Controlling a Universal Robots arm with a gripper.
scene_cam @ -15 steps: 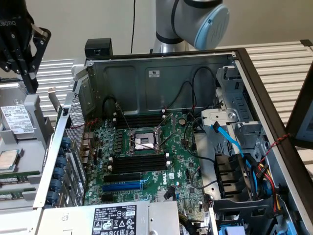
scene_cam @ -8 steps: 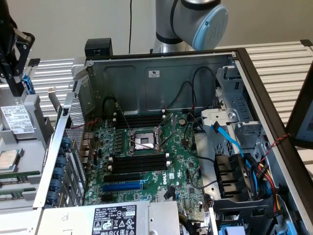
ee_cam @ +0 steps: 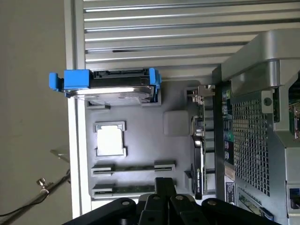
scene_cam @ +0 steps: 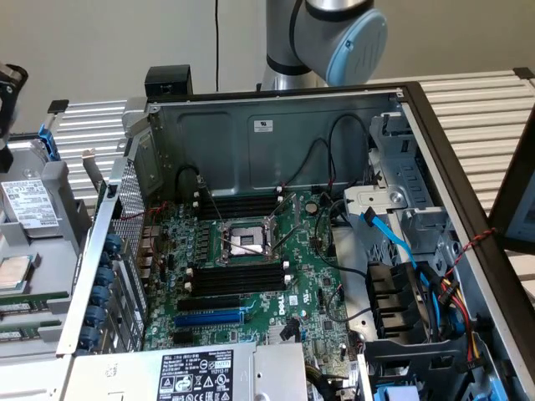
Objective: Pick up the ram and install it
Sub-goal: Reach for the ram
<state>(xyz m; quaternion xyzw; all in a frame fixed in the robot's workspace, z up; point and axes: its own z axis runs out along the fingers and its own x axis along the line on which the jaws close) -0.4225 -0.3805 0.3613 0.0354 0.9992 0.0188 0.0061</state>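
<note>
- Gripper (ee_cam: pixel 164 182): the dark fingers are pressed together with no gap and nothing between them.
- Ram (ee_cam: pixel 124 190): a thin green stick standing on edge in a groove of the grey tray (ee_cam: pixel 178 154), outside the computer case (ee_cam: pixel 253 70).
- The fingertips hover well above the tray, clear of that ram.
- A second green stick (ee_cam: pixel 133 167) stands in the neighbouring groove, parallel to the first.
- Further along the tray are a square processor chip (ee_cam: pixel 110 139) in its recess, then a hard drive (ee_cam: pixel 115 91) in a blue caddy (ee_cam: pixel 75 79).
- Exterior view: the tray (scene_cam: pixel 63 225) is on that view's left, beside the open case (scene_cam: pixel 251 150), with the ram (scene_cam: pixel 21 332) along its near part.
- Motherboard (scene_cam: pixel 318 284) lies exposed, with the CPU socket (scene_cam: pixel 247 238) between two banks of black memory slots (scene_cam: pixel 238 276).
- Blue slot (scene_cam: pixel 209 317) runs just below the lower bank.
- Robot arm (scene_cam: pixel 334 33) rises behind the case.
</note>
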